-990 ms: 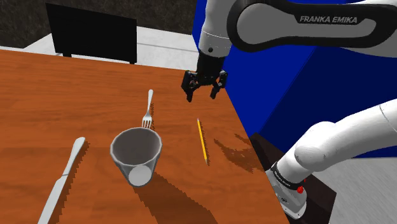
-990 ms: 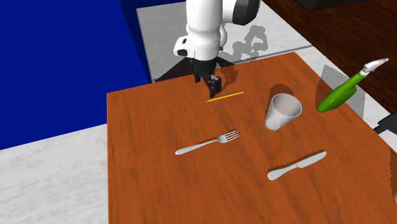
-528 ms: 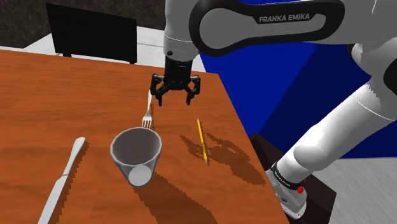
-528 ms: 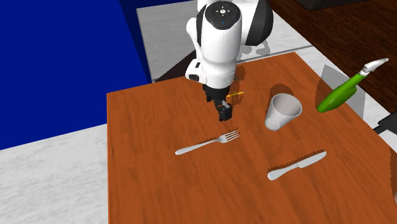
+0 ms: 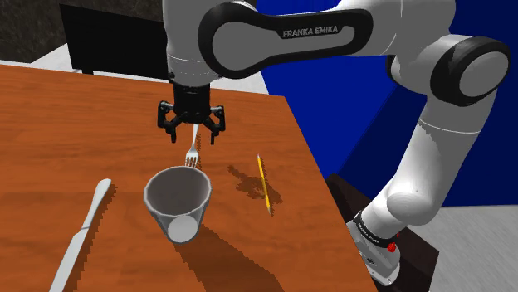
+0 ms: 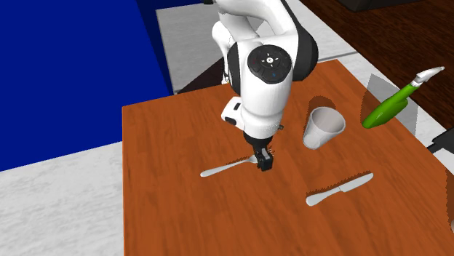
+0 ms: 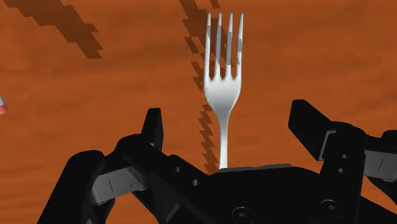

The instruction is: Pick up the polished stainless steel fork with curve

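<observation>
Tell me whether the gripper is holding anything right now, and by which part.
Nothing is held. The gripper is open over the fork lying on the table, its fingers apart either side of the handle, not touching it.

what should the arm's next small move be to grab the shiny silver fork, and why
Probably lower straight down: the open black two-finger gripper hovers over the shiny silver fork, which lies flat on the brown wooden table, and its fingers stand apart on either side of the fork's neck, not touching it yet.
</observation>
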`<state>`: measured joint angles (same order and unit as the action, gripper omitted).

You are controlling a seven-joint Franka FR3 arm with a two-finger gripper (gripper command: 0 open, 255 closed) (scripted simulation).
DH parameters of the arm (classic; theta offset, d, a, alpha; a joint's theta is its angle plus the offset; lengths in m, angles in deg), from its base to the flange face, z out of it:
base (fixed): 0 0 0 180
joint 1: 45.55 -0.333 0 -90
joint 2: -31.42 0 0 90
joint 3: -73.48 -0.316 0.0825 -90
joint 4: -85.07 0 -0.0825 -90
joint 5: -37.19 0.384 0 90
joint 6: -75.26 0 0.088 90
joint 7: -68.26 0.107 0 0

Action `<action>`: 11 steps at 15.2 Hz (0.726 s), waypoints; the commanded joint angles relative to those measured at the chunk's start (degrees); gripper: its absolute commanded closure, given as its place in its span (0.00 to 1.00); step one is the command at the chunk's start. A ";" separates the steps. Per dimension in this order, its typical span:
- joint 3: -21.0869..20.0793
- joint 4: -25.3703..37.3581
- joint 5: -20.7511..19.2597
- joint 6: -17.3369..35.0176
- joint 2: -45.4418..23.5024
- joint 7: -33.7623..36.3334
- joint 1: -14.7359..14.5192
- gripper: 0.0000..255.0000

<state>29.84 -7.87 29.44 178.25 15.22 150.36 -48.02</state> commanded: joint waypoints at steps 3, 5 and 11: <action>0.37 -1.90 -0.85 2.79 -1.18 0.80 -0.32 0.00; 0.49 -3.12 -1.10 4.22 -1.48 0.92 -0.31 0.00; 0.61 -3.29 -1.40 4.72 -1.90 1.02 -0.43 1.00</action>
<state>30.31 -10.78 28.10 183.37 13.65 151.34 -48.46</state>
